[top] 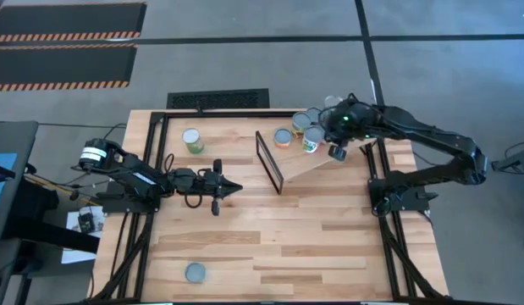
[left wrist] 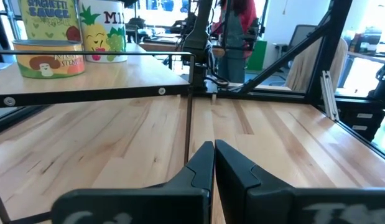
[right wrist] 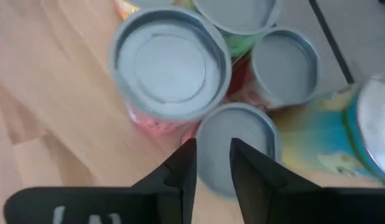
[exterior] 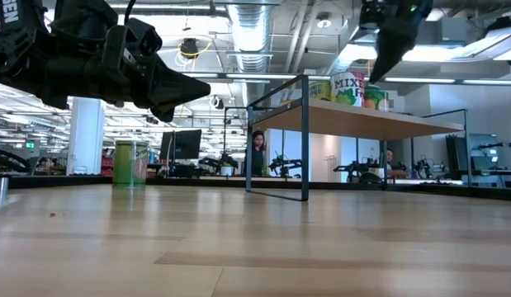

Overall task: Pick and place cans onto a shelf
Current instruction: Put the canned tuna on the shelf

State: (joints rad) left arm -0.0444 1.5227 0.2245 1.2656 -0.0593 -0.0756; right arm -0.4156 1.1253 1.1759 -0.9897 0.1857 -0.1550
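The shelf (top: 329, 163) is a light wood board on a thin black frame (top: 270, 161), at the far right of the table. Several cans (top: 301, 127) stand upright on it in a cluster; the right wrist view shows their silvery tops (right wrist: 170, 62). A green can (top: 192, 141) stands on the tabletop at the far left, and another can (top: 195, 272) stands near the front edge. My right gripper (top: 336, 152) points down just above the cluster (right wrist: 212, 146), its fingers almost together and empty. My left gripper (top: 236, 188) is shut and empty, held level above the table's middle.
The shelf's black frame (exterior: 305, 136) stands upright between my left gripper (exterior: 204, 85) and the cans (exterior: 347, 87). Bare wooden tabletop (top: 312, 246) lies in front of the shelf. Black metal rails (top: 160, 127) run along the table's edges.
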